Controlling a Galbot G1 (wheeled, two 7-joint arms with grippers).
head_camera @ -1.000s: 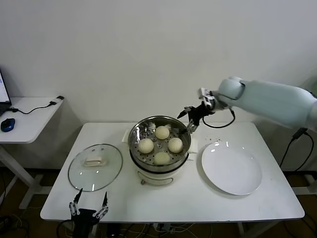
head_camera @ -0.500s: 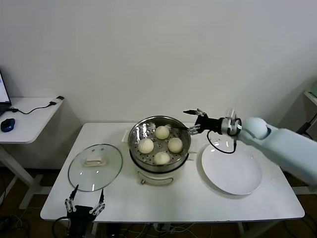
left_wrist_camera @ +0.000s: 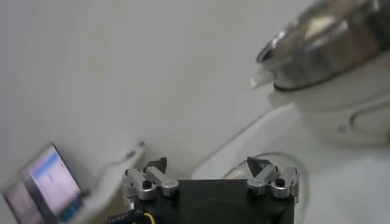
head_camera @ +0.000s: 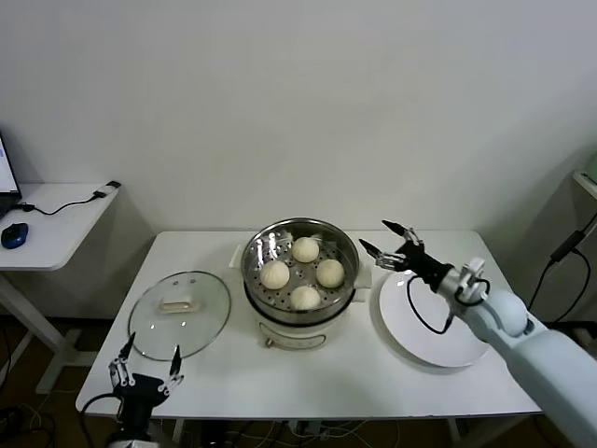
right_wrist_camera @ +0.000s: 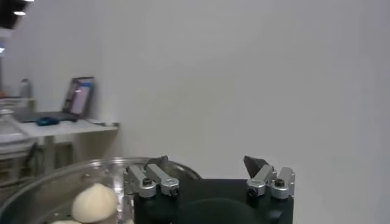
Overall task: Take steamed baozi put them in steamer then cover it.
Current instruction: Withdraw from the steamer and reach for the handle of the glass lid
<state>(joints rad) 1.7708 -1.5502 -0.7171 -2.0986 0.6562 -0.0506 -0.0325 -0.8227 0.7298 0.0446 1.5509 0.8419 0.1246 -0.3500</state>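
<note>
Four cream-white baozi (head_camera: 302,273) lie on the perforated tray inside the shiny steel steamer (head_camera: 300,242) at the table's middle. The steamer has no cover on it. The glass lid (head_camera: 179,314) with a white handle lies flat on the table to its left. My right gripper (head_camera: 386,239) is open and empty, high over the far edge of the white plate (head_camera: 438,322), just right of the steamer. In the right wrist view the steamer rim (right_wrist_camera: 67,173) and one baozi (right_wrist_camera: 94,203) show. My left gripper (head_camera: 145,366) is open and empty at the table's front left edge, below the lid.
A side desk (head_camera: 51,219) with a blue mouse (head_camera: 14,234) and a cable stands at the far left. The steamer's white base (left_wrist_camera: 341,109) shows in the left wrist view. A wall runs behind the table.
My right arm has swung away from the steamer's back rim, down and to the right, toward the plate. My left gripper has drifted a little left and higher at the front edge.
</note>
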